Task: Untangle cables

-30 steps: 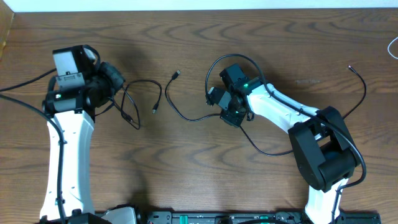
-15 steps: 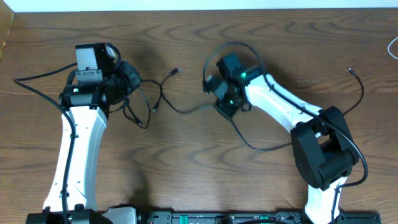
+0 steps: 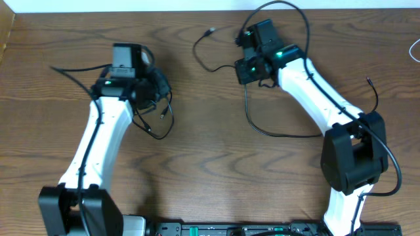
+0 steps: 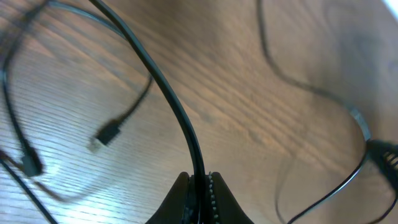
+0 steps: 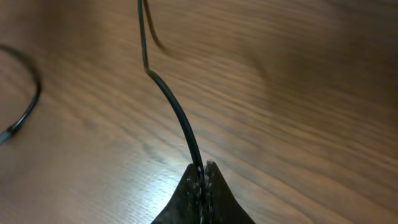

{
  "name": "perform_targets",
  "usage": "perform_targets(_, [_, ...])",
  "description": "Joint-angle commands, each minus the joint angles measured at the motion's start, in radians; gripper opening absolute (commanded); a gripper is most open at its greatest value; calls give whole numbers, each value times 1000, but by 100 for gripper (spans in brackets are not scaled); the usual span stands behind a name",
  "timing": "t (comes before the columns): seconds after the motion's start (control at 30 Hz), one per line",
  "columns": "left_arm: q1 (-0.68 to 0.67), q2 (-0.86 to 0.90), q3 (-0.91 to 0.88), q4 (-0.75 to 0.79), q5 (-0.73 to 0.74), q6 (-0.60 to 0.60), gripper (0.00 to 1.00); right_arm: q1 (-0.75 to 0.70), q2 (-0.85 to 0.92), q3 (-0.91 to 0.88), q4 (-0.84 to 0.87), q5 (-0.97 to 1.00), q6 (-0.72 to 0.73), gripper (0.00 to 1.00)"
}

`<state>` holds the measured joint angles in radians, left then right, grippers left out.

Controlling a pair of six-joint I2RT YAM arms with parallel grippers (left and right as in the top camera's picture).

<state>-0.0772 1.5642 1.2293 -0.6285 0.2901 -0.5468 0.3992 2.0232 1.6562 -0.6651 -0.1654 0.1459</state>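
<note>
**A:** What does the left claw (image 4: 198, 185) have?

**B:** It is clenched on the short black cable (image 4: 163, 90), which runs up and away over the table (image 4: 249, 112). A plug (image 4: 107, 134) lies to the left of it.

**A:** And the right claw (image 5: 202, 175)?

**B:** It is pinched tight on the long black cable (image 5: 178, 124). From above, that cable sits apart from the short one, with its plug end (image 3: 210, 30) nearest the far edge. A white cable (image 3: 415, 50) shows at the table's right edge.

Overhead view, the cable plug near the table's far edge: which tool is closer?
Right. The right tool is close beside the plug, which lies just beyond it toward the far edge. The left tool is farther off, nearer the robot's base.
</note>
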Motion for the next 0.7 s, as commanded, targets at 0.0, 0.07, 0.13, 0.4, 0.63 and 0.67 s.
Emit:
perform_targets(0.0, [-55,50,22,7,12,-6,7,-16,8,12,-9,-3,89,1])
perform_targets(0.07, [-87,83,22,24,12,-22,8,-19,8,12,-11,-23,89,1])
perform_targets(0.13, [-114,115,22,40,13,-50,7,-23,8,12,-16,-39,97,1])
perform_targets(0.4, [-203,233,22,85,15,-132,65,-37,8,12,-31,-116,131,1])
perform_targets(0.63, [-204,237,22,165,29,-108,68,-95,8,18,-18,-332,146,1])
perform_targets(0.67, [-206,237,22,185,51,-88,67,-102,8,19,-14,-362,146,1])
